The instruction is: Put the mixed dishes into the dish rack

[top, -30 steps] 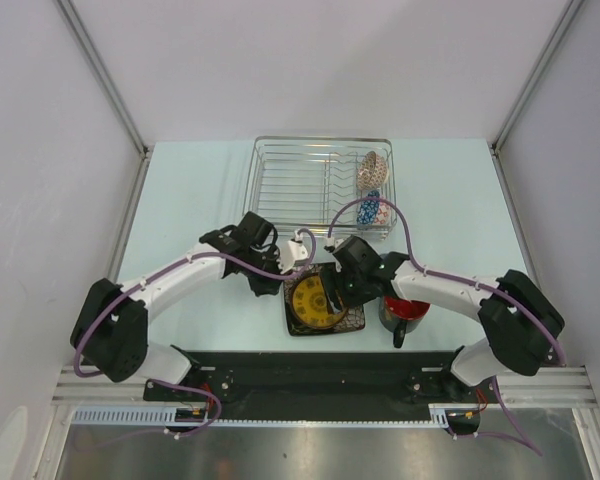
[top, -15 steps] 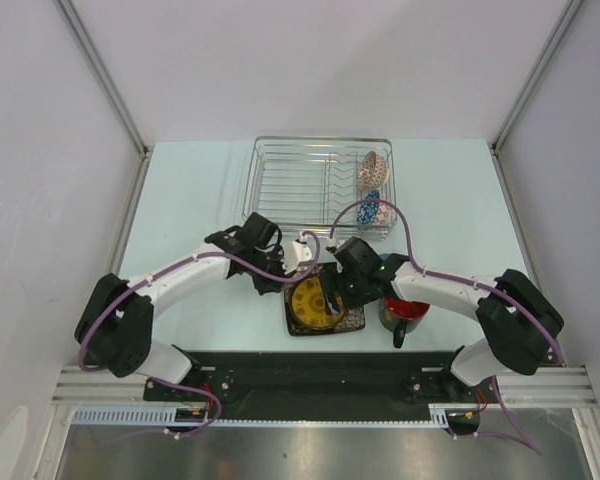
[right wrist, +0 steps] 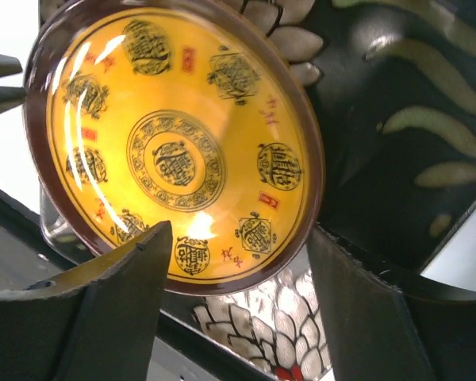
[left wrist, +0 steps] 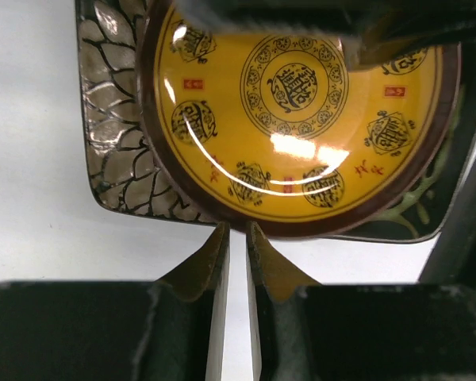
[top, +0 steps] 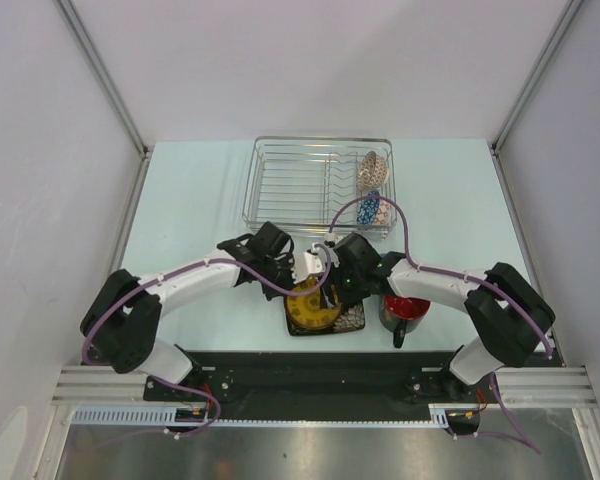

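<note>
Closing from 9 o'clock, my left gripper (left wrist: 237, 226), jaws nearly together, reaches the dark square plate (left wrist: 119, 159), perhaps touching its rim; right gripper (right wrist: 239, 230) gapes wide; no lift looks imminent.

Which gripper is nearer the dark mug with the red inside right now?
Right. The right gripper hangs over the square plate, on the side next to the mug. The left gripper is at the plate's opposite edge, farther from the mug.

Pale blue tabletop (top: 190, 200), white walls (top: 310, 60) around it, black mounting strip (top: 310, 375) along the near edge.
</note>
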Controlling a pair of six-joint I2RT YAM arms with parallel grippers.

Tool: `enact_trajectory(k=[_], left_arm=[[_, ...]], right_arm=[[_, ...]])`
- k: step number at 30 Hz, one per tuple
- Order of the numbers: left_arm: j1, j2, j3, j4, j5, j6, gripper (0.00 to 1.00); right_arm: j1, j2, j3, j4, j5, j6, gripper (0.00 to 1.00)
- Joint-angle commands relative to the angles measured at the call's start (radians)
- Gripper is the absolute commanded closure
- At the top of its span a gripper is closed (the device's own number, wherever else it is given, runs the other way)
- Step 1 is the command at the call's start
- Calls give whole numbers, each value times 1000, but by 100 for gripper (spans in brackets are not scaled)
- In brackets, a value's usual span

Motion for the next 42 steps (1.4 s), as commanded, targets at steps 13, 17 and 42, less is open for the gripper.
enact_trajectory(k=[13, 17, 42], left_arm=[[-9, -105, -95, -65, -85, 173, 83], [-7, -134, -58, -90, -94, 176, 83], [-2, -108, 66, -142, -77, 124, 66]], right_arm=[[-27, 60, -23, 52, -48, 27, 31], [-32, 57, -25, 49, -37, 28, 34], [-43, 121, -23, 99, -50, 43, 56]])
